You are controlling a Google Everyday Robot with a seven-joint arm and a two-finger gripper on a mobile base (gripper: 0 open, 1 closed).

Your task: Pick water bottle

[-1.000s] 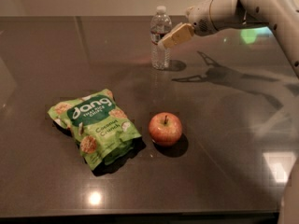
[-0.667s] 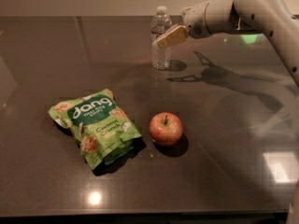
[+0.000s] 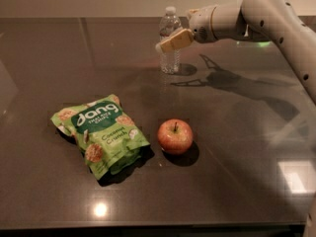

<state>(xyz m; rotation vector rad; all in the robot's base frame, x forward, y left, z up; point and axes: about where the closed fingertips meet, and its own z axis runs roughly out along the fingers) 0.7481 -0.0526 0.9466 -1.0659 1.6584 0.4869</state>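
The end effector point(image 3: 166, 44) covers the water bottle point(image 3: 169, 63) at its middle.

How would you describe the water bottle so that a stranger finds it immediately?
On the dark glossy table, look toward the far side, at the beige pincer. There stands a small clear plastic bottle with white cap, the only tall, transparent thing.

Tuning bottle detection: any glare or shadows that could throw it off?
Camera view: glare spots on the table sit near its front edge, away from the water bottle; the hand, at the bottle's upper half, casts dark shadow beside it.
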